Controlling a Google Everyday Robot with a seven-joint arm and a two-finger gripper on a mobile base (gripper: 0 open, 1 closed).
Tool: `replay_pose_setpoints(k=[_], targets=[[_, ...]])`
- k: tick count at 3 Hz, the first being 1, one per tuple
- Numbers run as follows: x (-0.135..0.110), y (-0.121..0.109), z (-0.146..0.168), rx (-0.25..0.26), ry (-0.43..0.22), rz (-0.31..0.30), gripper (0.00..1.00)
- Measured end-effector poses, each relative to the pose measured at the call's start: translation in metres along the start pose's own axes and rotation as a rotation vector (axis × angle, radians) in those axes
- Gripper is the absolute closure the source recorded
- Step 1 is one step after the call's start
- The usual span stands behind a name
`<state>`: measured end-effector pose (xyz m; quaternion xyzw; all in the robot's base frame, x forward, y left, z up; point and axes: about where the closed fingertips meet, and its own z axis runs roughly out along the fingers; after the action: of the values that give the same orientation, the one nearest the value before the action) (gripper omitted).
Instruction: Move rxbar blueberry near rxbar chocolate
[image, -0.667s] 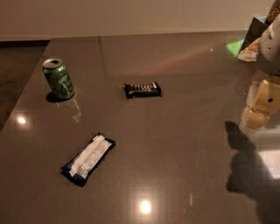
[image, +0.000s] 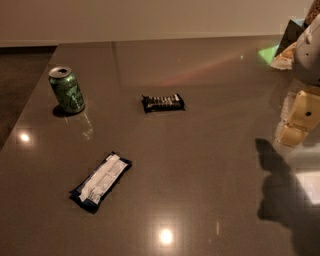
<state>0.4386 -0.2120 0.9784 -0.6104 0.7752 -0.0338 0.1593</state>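
Gray table (image: 210, 165): 1 rxbar blueberry (image: 101, 181), 1 rxbar chocolate (image: 163, 102), 1 green can (image: 66, 90); gripper (image: 299, 120) at rt edge, open and empty.

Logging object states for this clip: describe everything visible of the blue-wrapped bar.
The rxbar blueberry is a flat oblong bar in a dark blue wrapper with a large white label panel. It lies flat and diagonal on the grey table, lower left, touching nothing else. The gripper hangs at the right edge.
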Motion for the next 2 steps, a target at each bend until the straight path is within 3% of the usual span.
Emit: replay_pose_setpoints(k=[1,2], targets=[[-0.027,0.011,0.008,-0.041,-0.035,-0.094,0.0],[-0.072,0.03,0.023,-0.093,-0.086,-0.235,0.0]])
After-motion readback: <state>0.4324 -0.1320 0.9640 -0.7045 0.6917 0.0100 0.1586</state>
